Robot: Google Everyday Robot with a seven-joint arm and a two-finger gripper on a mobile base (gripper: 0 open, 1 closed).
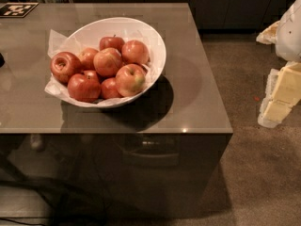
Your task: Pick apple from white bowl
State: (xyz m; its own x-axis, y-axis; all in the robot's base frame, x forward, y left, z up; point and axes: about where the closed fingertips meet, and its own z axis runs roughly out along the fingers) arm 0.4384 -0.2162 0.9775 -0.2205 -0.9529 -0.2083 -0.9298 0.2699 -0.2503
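Table (197, 79): grey-brown glossy top that fills most of the camera view. Its front edge and right corner are visible, and the dark front panel below reflects the room.

Floor (254, 173): brown carpet to the right of the table and in front of it. A dark cabinet (225, 4) runs along the back.

White bowl (159, 48): large, deep and glossy, sitting left of centre on the table. It looks tipped toward the camera and throws a heavy shadow to its front right. Crinkled white paper (56, 42) lines it and sticks out over the rim on the left and front-left.

Gripper (281, 95): at the far right edge, over the carpet and off the table, partly cut off by the frame. Only pale yellow and white blocks show, with a white arm section (290, 29) above them. It is spread wide open and holds nothing. It is well apart from the bowl and touches no fruit.

Fruit: roughly nine red apples are piled in the bowl, touching each other.

The apple (130, 78): in the bowl at front right of the pile, close to the near rim. It is red with a pale yellow-green patch around a short stem, and the stem faces up. Its left side is against a darker apple (110, 87), and another apple (135, 51) sits behind it. The leftmost apple (65, 66) lies against the paper.

Marker tag (16, 9): black-and-white printed square, flat on the far left corner of the table.
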